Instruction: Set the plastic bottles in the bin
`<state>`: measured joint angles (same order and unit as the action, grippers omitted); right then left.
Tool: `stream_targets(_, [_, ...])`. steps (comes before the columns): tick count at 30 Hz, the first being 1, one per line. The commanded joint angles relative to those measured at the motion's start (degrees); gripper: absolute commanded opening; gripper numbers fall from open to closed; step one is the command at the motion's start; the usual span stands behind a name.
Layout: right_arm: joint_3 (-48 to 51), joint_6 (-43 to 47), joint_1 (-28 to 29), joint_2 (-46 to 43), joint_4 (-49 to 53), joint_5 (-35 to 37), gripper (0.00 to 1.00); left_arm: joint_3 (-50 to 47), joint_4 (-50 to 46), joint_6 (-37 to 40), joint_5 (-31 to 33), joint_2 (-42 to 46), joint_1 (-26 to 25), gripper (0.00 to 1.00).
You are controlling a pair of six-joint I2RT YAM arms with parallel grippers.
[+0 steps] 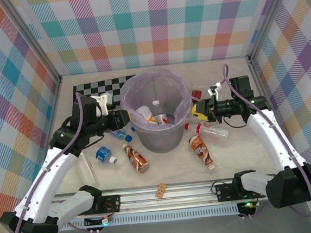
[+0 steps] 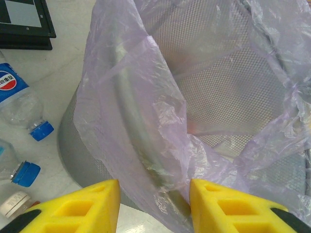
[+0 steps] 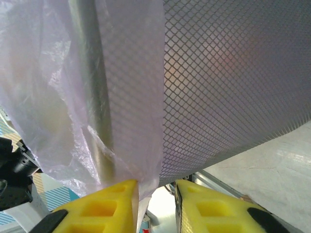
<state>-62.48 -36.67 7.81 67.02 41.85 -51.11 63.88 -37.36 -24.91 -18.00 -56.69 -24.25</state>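
1. Yellow fingers (image 2: 92, 208) of the left end effector (image 2: 154, 191) are closing over the rim of the bin (image 2: 73, 141), with the lilac bag (image 2: 126, 97) between them.
2. On the opposite side of the rim, the right end effector (image 3: 155, 189) is drawn partly in, with bag film and mesh wall between its fingers. No bottle is held by either.
3. The bin stands mid-table (image 1: 171, 172), and a white-capped bottle (image 1: 156, 110) is seen inside it.
4. Lying on the table are a blue-labelled bottle (image 1: 103, 154) and a blue-capped bottle (image 1: 123, 134) to the bin's left, and a brown bottle (image 1: 135, 157) in front. A second brown bottle (image 1: 202, 151) and a red-capped bottle (image 1: 214, 130) lie to the right.
5. These bottles are judged empty, light, thin-walled and slick, and likely to roll or dent. They are best taken across the mid-body with a gentle squeeze; the neck is judged stiffer.
6. The bin is judged light and easily slid or tipped if pulled by the rim. The bag is soft and may slip or tear.
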Motion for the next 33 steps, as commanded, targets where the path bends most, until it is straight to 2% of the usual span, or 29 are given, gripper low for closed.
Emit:
stream_targets(1, [0.8,-1.2,-0.3,-0.5,-4.0,-2.7,0.21,-1.2,-1.1,-0.6,0.2,-0.1,-0.4,0.41])
stream_targets(6, [-2.8,1.7,-0.7,-2.3,1.9,-2.5,0.23,-0.9,-0.9,-0.6,0.1,-0.4,-0.4,0.40])
stream_targets(11, [-5.7,3.5,0.8,-4.9,9.4,-1.6,0.41,-0.5,-1.3,-0.4,0.4,-0.4,-0.3,0.39])
stream_targets(14, [-5.8,2.2,2.2,-6.9,11.9,-1.3,0.47,-0.5,-1.4,-0.3,0.6,-0.5,-0.4,0.39])
stream_targets(23, [-2.6,-5.1,8.4,-7.2,4.8,1.4,0.55,-0.1,-1.5,0.1,0.5,-0.8,-0.4,0.39])
stream_targets(33, [-2.5,-8.7,9.8,-4.1,-0.2,3.6,0.56,-0.1,-0.8,0.2,0.2,-1.4,-0.3,0.39])
